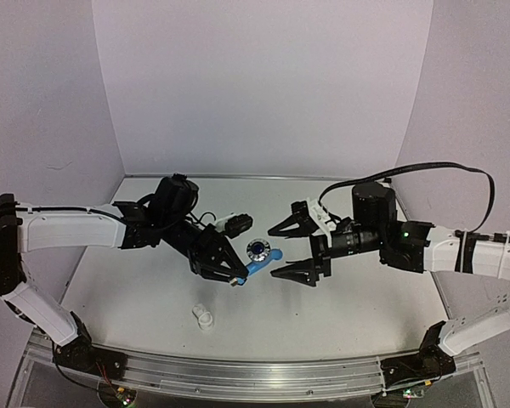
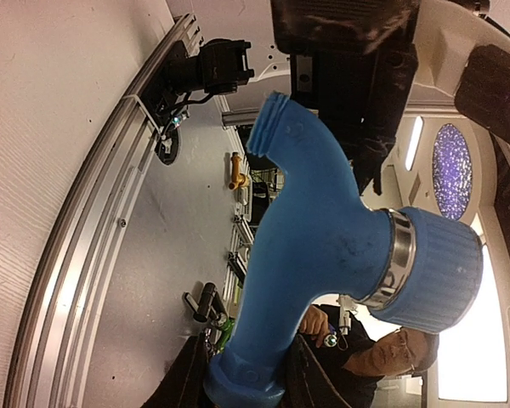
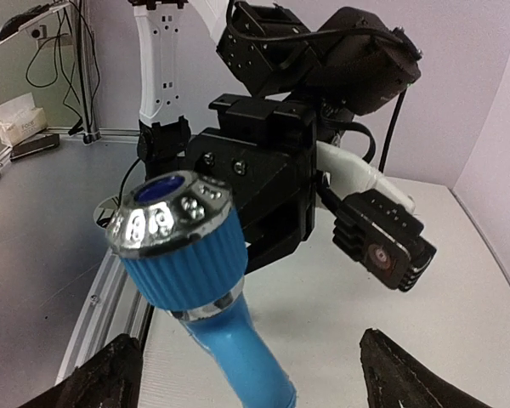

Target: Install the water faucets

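Holding the water faucet (image 1: 261, 265) aloft above the table (image 1: 365, 306) centre, the left gripper (image 1: 231, 276) is clamped on 1 end. At 3 o'clock the right gripper (image 1: 274, 252) stands with jaws apart, facing the knob (image 1: 257, 249). Judged step: mid-air transfer; next, align and close on the free end.

The tap (image 1: 262, 264) sits in the left jaws, the right jaws just right of it, and a fitting (image 1: 204, 317) lies on the worktop (image 1: 365, 314) before them.

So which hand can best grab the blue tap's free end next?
The right hand, probably. It's open and the blue tap pokes between its fingers. The left hand is already shut on its other end.
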`<state>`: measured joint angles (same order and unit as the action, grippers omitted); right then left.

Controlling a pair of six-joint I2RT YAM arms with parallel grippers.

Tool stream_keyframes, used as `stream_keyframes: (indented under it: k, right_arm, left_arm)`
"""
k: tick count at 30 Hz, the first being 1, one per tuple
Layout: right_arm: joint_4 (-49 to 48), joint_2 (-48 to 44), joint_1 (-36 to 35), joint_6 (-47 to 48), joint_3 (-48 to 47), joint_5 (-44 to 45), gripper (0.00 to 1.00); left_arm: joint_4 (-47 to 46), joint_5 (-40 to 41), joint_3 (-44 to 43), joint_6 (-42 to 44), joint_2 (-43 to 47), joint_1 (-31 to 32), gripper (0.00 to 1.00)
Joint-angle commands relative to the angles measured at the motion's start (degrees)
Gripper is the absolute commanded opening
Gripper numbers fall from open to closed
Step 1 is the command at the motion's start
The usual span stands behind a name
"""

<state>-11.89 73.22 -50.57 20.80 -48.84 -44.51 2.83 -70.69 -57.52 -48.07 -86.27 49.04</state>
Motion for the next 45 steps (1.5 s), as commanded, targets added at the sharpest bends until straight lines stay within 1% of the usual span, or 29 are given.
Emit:
stream_keyframes:
  k: [1, 3, 6, 8, 10, 14, 16, 18, 19, 20, 21, 22, 25, 27, 28, 29, 32, 34, 36, 38, 40, 43, 44, 45]
  right_arm:
    - [1.18, 2.08, -0.27, 2.07, -4.9, -4.85, 0.81]
    - [1.75, 3.97, -0.73, 1.77, -6.21, -7.32, 0.74]
    - [2.06, 6.13, -1.58, 1.8, -7.24, -9.7, 0.67]
    - [2.19, 7.28, -2.0, 1.6, -7.86, -10.74, 0.58]
    - [2.31, 7.91, -2.36, 1.52, -8.02, -11.64, 0.56]
    - [2.21, 8.68, -2.61, 0.62, -8.17, -12.39, 0.47]
    - [0.55, 8.89, -2.71, -1.19, -7.91, -13.56, 0.36]
    - [-0.93, 9.21, -2.83, -3.54, -7.81, -13.9, 0.2]
    - [-1.19, 9.2, -2.86, -4.8, -7.74, -13.38, 0.13]
    - [-1.42, 8.85, -2.81, -5.87, -7.42, -12.09, 0.02]
    - [-2.8, 8.12, -2.79, -7.57, -6.45, -10.32, 0.0]
    - [-5.24, 7.35, -2.7, -10.11, -5.18, -8.09, 0.0]
    - [-13.99, 4.95, -2.63, -18.76, -1.25, -1.14, 0.0]
    - [-16.06, 3.34, -2.6, -24.73, 0.47, 5.67, 0.0]
    - [-16.64, 2.8, -2.43, -26.56, 0.9, 7.74, 0.0]
    - [-16.72, 2.43, -2.37, -28.48, 1.24, 8.89, 0.0]
    - [-16.79, 2.67, -1.96, -33.35, 0.75, 10.23, 0.0]
    - [-16.81, 3.39, -1.68, -36.67, -0.08, 10.18, 0.0]
    - [-17.16, 4.46, -1.53, -39.13, -1.24, 8.1, 0.0]
    - [-17.27, 5.67, -1.49, -40.75, -2.76, 5.69, 0.0]
    - [-17.37, 6.35, -1.55, -42.17, -3.9, 5.52, 0.0]
    - [-17.78, 7.05, -1.52, -43.71, -4.91, 6.29, 0.0]
    - [-17.95, 7.37, -1.54, -44.11, -5.25, 6.29, 0.0]
    - [-18.11, 7.74, -1.51, -44.42, -5.54, 6.03, 0.0]
  left_arm:
    - [-2.58, -2.39, -0.39, -0.84, -0.87, 0.33, 0.0]
    - [-2.62, -2.55, -1.0, -1.21, -1.17, 0.35, 0.0]
    - [-2.57, -3.25, -1.31, -1.16, -1.19, 0.35, 0.0]
    - [-2.59, -3.39, -1.26, -1.3, -1.6, 0.34, 0.0]
    - [-2.62, -3.31, -1.27, -1.43, -1.86, 0.35, 0.0]
    - [-2.61, -2.73, -1.64, -1.64, -1.65, 0.36, 0.0]
    - [-2.56, -2.57, -1.95, -1.61, -1.75, 0.35, 0.0]
    - [-2.57, -1.4, -2.48, -2.02, -2.07, 0.28, 0.01]
    - [-2.58, -0.42, -2.67, -2.3, -2.02, 0.18, 0.04]
    - [-2.56, 0.9, -2.73, -2.37, -1.71, 0.06, 0.13]
    - [-2.59, 2.26, -2.53, -2.27, -1.13, -0.21, 0.29]
    - [-2.58, 3.89, -2.1, -2.09, -0.31, -0.51, 0.41]
    - [-2.58, 10.04, -0.13, -0.33, 3.2, -1.52, 0.65]
    - [-2.58, 15.76, 1.35, 2.3, 6.48, -2.22, 0.83]
    - [-2.57, 19.56, 2.04, 4.4, 8.14, -2.35, 0.88]
    - [-2.56, 23.69, 2.67, 5.56, 9.91, -2.36, 0.91]
    - [-7.25, 33.72, 5.05, 8.37, 14.02, -0.76, 0.92]
    - [-10.89, 39.1, 7.76, 10.21, 16.35, 0.7, 0.91]
    - [-16.21, 43.25, 10.37, 10.98, 18.44, 1.2, 0.9]
    - [-19.69, 45.75, 12.11, 11.66, 19.52, 1.23, 0.9]
    - [-20.62, 45.55, 11.7, 12.52, 19.34, 1.23, 0.87]
    - [-21.32, 42.34, 10.76, 12.33, 18.31, 1.23, 0.79]
    - [-21.71, 41.4, 10.83, 12.19, 18.01, 1.23, 0.76]
    - [-21.86, 40.65, 10.99, 12.2, 17.9, 1.23, 0.71]
